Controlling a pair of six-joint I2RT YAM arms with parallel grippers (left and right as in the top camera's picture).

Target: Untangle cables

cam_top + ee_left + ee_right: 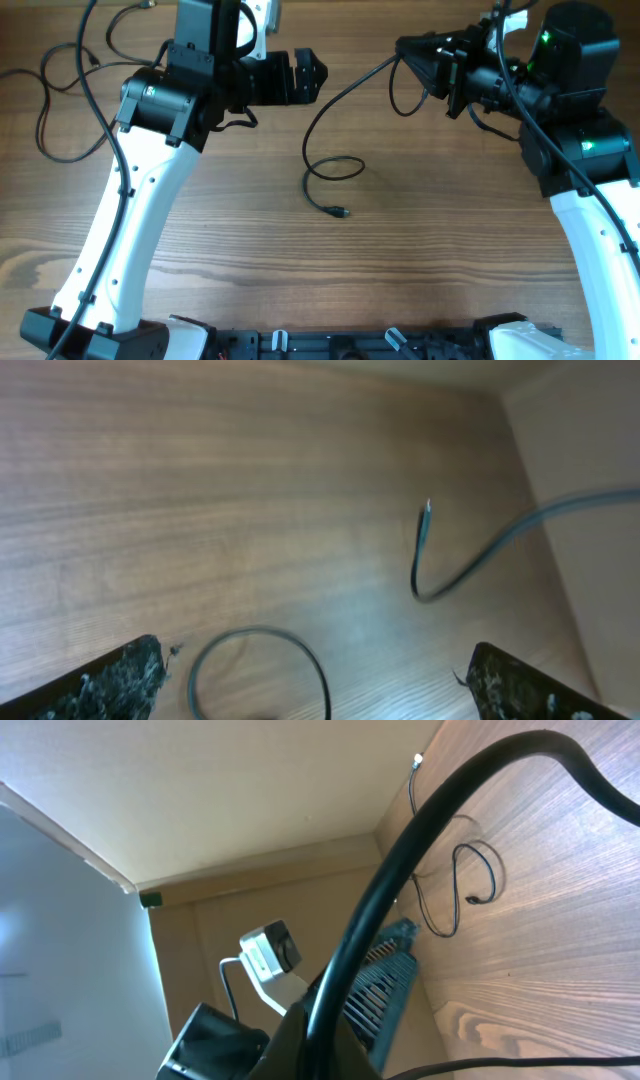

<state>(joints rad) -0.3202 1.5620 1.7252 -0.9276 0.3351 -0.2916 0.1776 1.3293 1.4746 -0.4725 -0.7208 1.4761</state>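
My right gripper [408, 50] is shut on a thin black cable [318, 118] and holds it raised at the back right. From the jaws the cable curves down to the table, forms a small loop [335, 168] and ends in a plug [340, 211]. In the right wrist view the cable [420, 840] rises from the closed jaws [330, 1040]. My left gripper [318, 75] is open and empty. In the left wrist view the fingers [320, 690] stand wide over the loop [262, 650], and a cable end with a metallic tip [424, 545] hangs beyond.
More thin black cables [55, 100] lie loosely curved at the far left back of the wooden table [450, 250]; they also show in the right wrist view [470, 870]. The arm bases stand along the front edge.
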